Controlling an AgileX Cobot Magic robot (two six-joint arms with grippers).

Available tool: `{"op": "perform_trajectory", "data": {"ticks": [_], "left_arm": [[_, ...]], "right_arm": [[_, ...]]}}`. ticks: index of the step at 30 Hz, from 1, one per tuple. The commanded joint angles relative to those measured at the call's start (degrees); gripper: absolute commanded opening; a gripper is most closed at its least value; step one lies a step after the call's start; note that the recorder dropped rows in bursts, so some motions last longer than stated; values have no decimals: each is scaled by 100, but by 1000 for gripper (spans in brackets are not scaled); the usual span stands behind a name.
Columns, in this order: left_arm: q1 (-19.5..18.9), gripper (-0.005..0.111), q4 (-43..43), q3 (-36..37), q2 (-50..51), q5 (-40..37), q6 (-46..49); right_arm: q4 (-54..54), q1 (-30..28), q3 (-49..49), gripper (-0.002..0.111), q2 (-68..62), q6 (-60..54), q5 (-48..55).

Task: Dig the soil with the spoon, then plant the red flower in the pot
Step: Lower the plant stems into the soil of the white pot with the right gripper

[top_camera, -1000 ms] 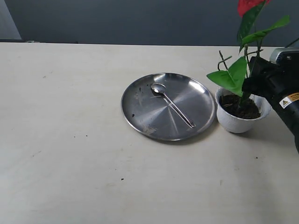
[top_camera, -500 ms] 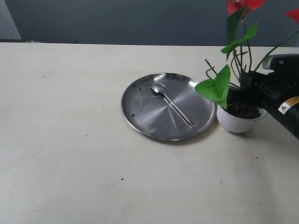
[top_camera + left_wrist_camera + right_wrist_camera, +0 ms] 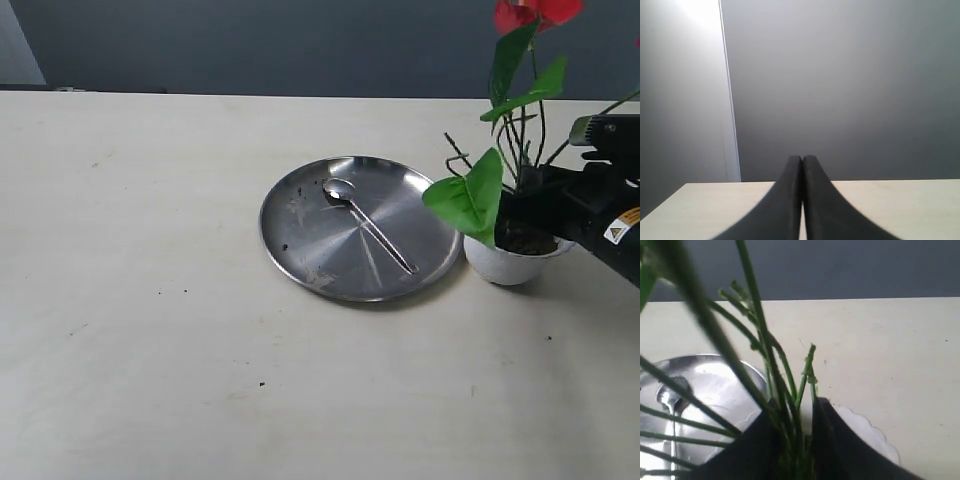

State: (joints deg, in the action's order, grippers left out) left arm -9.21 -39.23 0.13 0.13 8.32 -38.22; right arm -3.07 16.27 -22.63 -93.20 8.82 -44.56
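right claw (image 3: 795,440) has let go of the red flower's stalk, stems rising upright above the pot (image 3: 512,262), stalk end down in the soil (image 3: 528,241). spoon (image 3: 368,223) lies on the plate (image 3: 300,240). left claw (image 3: 802,200) is pressed closed, empty, far off.

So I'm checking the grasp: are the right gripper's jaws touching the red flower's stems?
Touching. In the right wrist view, the right gripper has its jaws part open around the red flower stems, above the pot.
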Motion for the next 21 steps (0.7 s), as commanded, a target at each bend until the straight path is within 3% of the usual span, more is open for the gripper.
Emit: {"op": "perform_trajectory", "data": {"ticks": [1,21], "left_arm": [[28,0,41,-13,-13,26,-19],[28,0,41,-13,-13,26,-19]], "right_arm": [[-236,-23,22,34,169,131,254],[-236,-23,34,34,629,228,1243]]}}
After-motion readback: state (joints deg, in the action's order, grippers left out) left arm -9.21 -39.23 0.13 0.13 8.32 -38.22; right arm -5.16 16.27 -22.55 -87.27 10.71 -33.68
